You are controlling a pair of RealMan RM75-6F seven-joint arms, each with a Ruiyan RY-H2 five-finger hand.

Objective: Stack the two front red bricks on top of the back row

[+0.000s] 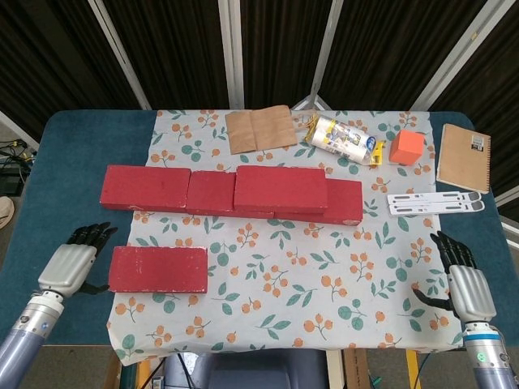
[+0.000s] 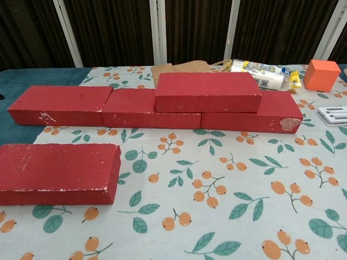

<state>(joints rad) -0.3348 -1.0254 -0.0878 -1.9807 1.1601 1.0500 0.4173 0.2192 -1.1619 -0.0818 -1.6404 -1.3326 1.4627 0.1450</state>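
From the head view, a teal counter (image 1: 69, 154) carries a floral cloth (image 1: 324, 284) printed with orange berries. On the cloth, a back row of three red bricks (image 1: 146, 187) runs left to right, end to end, and a stacked red brick (image 1: 280, 189) lies on top of it, bridging the middle and right bricks. One front red brick (image 1: 158, 269) lies flat on the cloth nearer the robot, below the left end of the row and well apart from it. The left hand (image 1: 71, 266) sits just beside that brick's left end, fingers spread and holding nothing; whether a fingertip touches the brick is hard to tell from here. The right hand (image 1: 466, 279) hovers at the counter's right edge, released, fingers apart, far from any brick. Behind the row lie a brown paper bag (image 1: 259, 129), a plastic-wrapped roll (image 1: 345, 139), an orange cube (image 1: 406, 147) and a spiral notebook (image 1: 464, 157); two white strips (image 1: 436, 203) lie right of the row.

From the chest view, neither hand shows. The front red brick (image 2: 57, 173) fills the lower left, resting flat on the cloth. The back row (image 2: 62, 105) stands behind it, with the stacked red brick (image 2: 207, 91) sitting level on top, toward the right. The orange cube (image 2: 321, 75) and the wrapped roll (image 2: 260, 72) sit behind.
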